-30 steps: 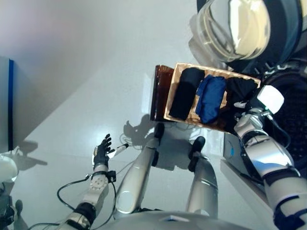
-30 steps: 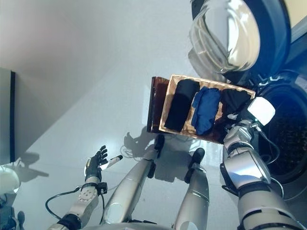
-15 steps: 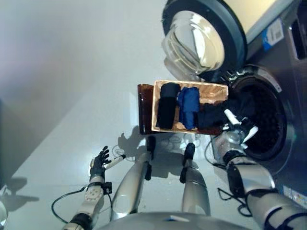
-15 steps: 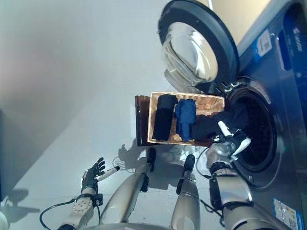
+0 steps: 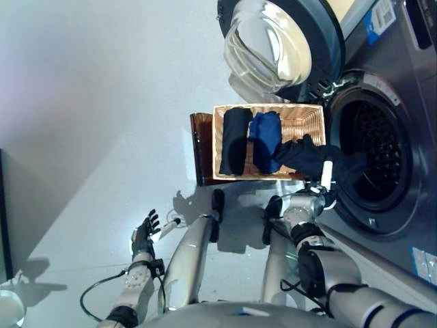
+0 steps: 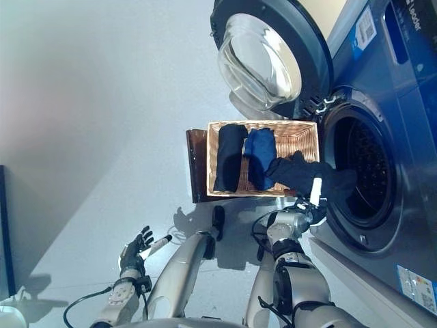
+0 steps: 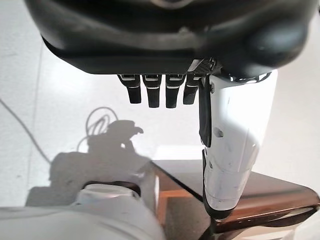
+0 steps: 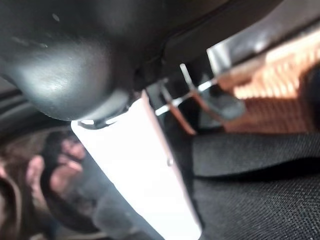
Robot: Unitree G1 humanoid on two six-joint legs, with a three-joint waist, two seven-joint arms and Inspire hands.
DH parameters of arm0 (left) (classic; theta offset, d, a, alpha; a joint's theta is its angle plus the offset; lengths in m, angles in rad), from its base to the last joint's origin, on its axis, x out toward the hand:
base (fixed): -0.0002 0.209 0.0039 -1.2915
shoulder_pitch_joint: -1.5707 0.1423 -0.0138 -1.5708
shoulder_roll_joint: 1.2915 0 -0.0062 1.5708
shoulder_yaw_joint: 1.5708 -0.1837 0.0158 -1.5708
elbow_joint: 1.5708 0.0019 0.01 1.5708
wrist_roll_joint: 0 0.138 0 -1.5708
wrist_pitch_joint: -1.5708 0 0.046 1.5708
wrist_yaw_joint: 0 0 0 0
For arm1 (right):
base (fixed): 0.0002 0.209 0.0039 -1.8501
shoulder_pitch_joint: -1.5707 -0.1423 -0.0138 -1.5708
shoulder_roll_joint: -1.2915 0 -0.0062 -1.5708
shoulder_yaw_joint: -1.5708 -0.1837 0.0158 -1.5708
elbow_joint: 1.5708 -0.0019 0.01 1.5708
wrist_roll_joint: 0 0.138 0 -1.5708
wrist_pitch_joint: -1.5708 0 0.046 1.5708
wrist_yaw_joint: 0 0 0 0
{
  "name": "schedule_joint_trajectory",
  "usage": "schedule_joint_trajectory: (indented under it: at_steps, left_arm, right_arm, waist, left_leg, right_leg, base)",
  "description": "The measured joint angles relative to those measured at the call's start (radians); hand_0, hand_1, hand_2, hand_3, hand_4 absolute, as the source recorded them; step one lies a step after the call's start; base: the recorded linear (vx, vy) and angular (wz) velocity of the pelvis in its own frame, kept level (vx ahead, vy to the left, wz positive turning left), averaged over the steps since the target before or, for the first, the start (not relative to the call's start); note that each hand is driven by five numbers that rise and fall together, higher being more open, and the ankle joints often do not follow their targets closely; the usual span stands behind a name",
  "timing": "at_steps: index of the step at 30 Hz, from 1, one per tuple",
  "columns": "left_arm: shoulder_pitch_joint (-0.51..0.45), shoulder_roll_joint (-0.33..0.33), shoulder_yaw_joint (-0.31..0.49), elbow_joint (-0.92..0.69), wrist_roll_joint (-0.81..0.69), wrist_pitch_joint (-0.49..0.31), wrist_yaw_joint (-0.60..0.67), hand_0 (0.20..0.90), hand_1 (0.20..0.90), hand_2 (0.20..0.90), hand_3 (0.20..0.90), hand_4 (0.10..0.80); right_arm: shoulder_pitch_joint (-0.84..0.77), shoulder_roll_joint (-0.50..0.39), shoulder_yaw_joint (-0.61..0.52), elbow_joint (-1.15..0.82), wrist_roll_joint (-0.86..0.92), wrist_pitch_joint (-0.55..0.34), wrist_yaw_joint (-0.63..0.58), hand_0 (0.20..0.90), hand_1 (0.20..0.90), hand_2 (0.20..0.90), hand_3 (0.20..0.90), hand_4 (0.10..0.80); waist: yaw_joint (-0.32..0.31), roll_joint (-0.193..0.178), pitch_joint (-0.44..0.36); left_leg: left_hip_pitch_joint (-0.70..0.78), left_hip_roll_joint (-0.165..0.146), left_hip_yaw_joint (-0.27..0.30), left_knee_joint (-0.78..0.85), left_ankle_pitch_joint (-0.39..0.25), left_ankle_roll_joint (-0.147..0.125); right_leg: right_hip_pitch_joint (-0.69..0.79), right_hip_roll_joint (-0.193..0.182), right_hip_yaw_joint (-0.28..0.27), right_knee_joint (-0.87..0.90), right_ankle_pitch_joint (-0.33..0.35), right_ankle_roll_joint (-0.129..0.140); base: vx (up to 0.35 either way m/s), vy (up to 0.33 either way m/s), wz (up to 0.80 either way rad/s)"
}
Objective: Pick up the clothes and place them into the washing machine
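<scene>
A wicker basket point(image 5: 304, 123) on a brown stand holds a rolled black garment point(image 5: 235, 140) and a blue garment point(image 5: 265, 139). Another black garment point(image 5: 308, 156) stretches from the basket's right end to the mouth of the washing machine drum point(image 5: 374, 156). My right hand point(image 5: 321, 197) is just below it and shut on it, white thumb upward. In the right wrist view the black cloth point(image 8: 250, 200) lies against the thumb. My left hand point(image 5: 144, 234) hangs open and empty over the floor at lower left.
The washing machine's round glass door point(image 5: 274, 42) stands swung open above the basket. The brown stand point(image 5: 202, 156) juts out at the basket's left. Pale floor lies to the left, with a dark panel point(image 5: 3, 205) at the far left edge.
The camera has swung toward the machine. My right hand has lifted the black garment out of the basket's right end and carried it to the drum opening. The left hand is unchanged.
</scene>
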Motion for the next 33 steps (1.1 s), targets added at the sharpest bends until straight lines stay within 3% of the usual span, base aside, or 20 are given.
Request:
schedule_joint_trajectory:
  at_steps: [4,12,15,19,21,25,28,29,33]
  left_arm:
    - [0.006,-0.001,-0.01,0.001,-0.003,-0.002,-0.001,0.9,0.9,0.9,0.9,0.8]
    - [0.011,-0.009,-0.077,0.01,-0.001,-0.021,-0.001,0.9,0.9,0.9,0.9,0.8]
    - [0.011,-0.022,-0.078,0.008,0.001,-0.027,-0.001,0.9,0.9,0.9,0.9,0.8]
    - [0.014,-0.024,-0.078,0.004,0.024,-0.044,-0.002,0.9,0.9,0.9,0.9,0.8]
    - [0.017,-0.024,-0.078,-0.013,0.024,-0.044,-0.007,0.9,0.9,0.9,0.9,0.8]
    - [0.023,-0.023,-0.08,-0.045,0.023,-0.055,-0.021,0.9,0.9,0.9,0.9,0.8]
    - [0.028,-0.023,-0.079,-0.05,0.022,-0.055,-0.02,0.9,0.9,0.9,0.9,0.8]
    - [0.025,-0.023,-0.078,-0.053,0.022,-0.06,-0.02,0.9,0.9,0.9,0.9,0.8]
    - [0.019,-0.023,-0.076,-0.051,0.021,-0.065,-0.017,0.9,0.9,0.9,0.9,0.8]
  right_arm:
    - [-0.048,-0.018,-0.04,-0.001,0.0,-0.03,-0.041,0.2,0.2,0.2,0.2,0.3]
    - [-0.122,-0.145,-0.147,-0.003,-0.07,-0.06,-0.206,0.2,0.2,0.2,0.2,0.3]
    - [-0.174,-0.233,-0.155,0.0,-0.115,-0.048,-0.249,0.2,0.2,0.2,0.2,0.3]
    - [-0.267,-0.37,-0.155,0.04,-0.118,-0.005,-0.301,0.2,0.2,0.2,0.2,0.3]
    - [-0.329,-0.426,-0.131,0.055,-0.116,0.031,-0.311,0.2,0.2,0.2,0.2,0.3]
    - [-0.402,-0.638,0.037,0.025,-0.227,0.037,-0.259,0.2,0.2,0.2,0.2,0.3]
    - [-0.399,-0.644,0.043,-0.022,-0.265,0.034,-0.277,0.2,0.2,0.2,0.2,0.3]
    - [-0.398,-0.644,0.027,-0.019,-0.264,0.036,-0.283,0.9,0.9,0.9,0.9,0.8]
    - [-0.4,-0.637,0.025,0.017,-0.266,0.04,-0.288,0.9,0.9,0.9,0.9,0.8]
  waist:
    - [-0.001,0.024,-0.003]
    - [0.002,0.119,-0.019]
    - [0.009,0.165,-0.02]
    - [0.027,0.2,-0.037]
    - [0.031,0.211,-0.044]
    - [0.036,0.221,-0.046]
    - [0.025,0.223,-0.046]
    - [0.024,0.223,-0.045]
    - [0.026,0.215,-0.039]
  left_leg:
    - [-0.008,-0.002,0.027,0.009,-0.019,0.013]
    - [-0.005,-0.022,0.081,-0.028,-0.01,0.037]
    - [0.001,-0.025,0.102,-0.049,-0.006,0.043]
    - [0.018,-0.041,0.123,-0.101,0.013,0.052]
    - [0.028,-0.05,0.129,-0.146,0.027,0.048]
    - [0.036,-0.066,0.13,-0.225,0.068,0.055]
    - [0.037,-0.074,0.13,-0.265,0.09,0.069]
    - [0.044,-0.077,0.127,-0.27,0.09,0.069]
    - [0.062,-0.079,0.125,-0.281,0.091,0.069]
  right_leg:
    - [-0.02,0.0,0.034,0.0,0.01,0.007]
    - [-0.057,-0.015,0.088,-0.019,0.03,0.024]
    - [-0.063,-0.015,0.111,-0.035,0.04,0.035]
    - [-0.074,-0.025,0.135,-0.052,0.05,0.042]
    - [-0.077,-0.029,0.145,-0.08,0.068,0.048]
    - [-0.078,-0.038,0.143,-0.144,0.099,0.058]
    - [-0.082,-0.044,0.146,-0.174,0.123,0.073]
    - [-0.075,-0.045,0.146,-0.177,0.124,0.074]
    - [-0.068,-0.046,0.144,-0.177,0.123,0.073]
  base:
    - [0.044,0.082,-0.25]
    - [0.012,0.088,-0.13]
    - [0.024,0.039,-0.17]
    - [0.047,0.017,-0.11]
    - [0.074,0.005,-0.07]
    - [0.053,0.0,0.02]
    - [0.017,-0.02,-0.06]
    - [-0.002,-0.018,-0.03]
    - [-0.013,-0.023,-0.04]
